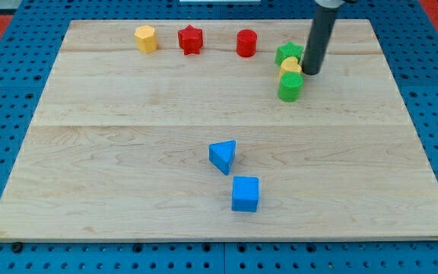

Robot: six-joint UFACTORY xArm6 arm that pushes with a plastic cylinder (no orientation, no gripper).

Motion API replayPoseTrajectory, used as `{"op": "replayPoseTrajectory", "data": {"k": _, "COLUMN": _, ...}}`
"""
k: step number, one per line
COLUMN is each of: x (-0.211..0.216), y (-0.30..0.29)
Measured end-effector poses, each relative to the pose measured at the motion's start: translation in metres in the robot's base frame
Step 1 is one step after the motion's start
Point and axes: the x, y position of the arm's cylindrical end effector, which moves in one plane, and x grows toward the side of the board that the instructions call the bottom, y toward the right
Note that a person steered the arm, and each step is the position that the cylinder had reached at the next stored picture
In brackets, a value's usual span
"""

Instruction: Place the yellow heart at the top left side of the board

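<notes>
The yellow heart (291,67) lies at the view's upper right, wedged between a green star (287,52) above it and a green cylinder (290,86) below it. My tip (309,72) stands just to the right of the yellow heart, touching or nearly touching it. The dark rod runs up from there to the view's top edge. The wooden board (128,152) fills most of the view.
A yellow hexagon block (146,38), a red star (191,39) and a red cylinder (246,43) stand in a row along the board's top. A blue triangle (223,156) and a blue cube (245,193) lie near the lower middle.
</notes>
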Motion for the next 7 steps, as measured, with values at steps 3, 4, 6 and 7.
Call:
{"op": "replayPoseTrajectory", "data": {"k": 3, "x": -0.002, "y": -0.144}}
{"op": "replayPoseTrajectory", "data": {"k": 4, "x": -0.002, "y": -0.205}}
{"op": "replayPoseTrajectory", "data": {"k": 6, "x": 0.026, "y": -0.318}}
{"op": "replayPoseTrajectory", "data": {"k": 7, "x": 0.042, "y": -0.357}}
